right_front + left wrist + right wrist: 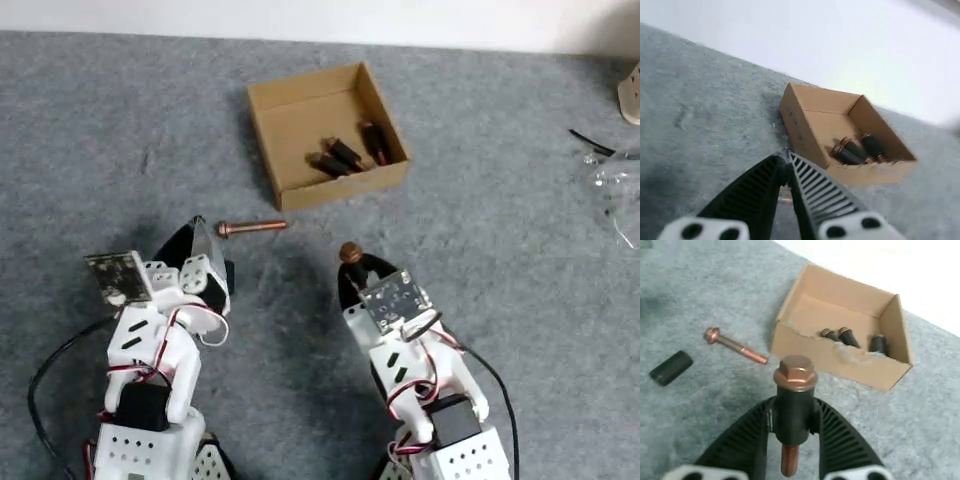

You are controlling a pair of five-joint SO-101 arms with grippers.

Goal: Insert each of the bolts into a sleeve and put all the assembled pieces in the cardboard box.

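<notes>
1. Our right gripper (794,410) is clamped round a sleeved bolt (795,382), held upright on the near side of the cardboard box (300,115).
2. Our left gripper (788,161) has its fingers pressed together, holding nothing.
3. A loose bolt (252,228) lies on the grey mat (120,130) just near of the box, with a loose sleeve (671,368) close by, apart from it.
4. Three assembled pieces (345,155) lie in the box.

Three assembled pieces (345,155) lie in the cardboard box (300,118), a loose bolt (252,228) just before it.
</notes>
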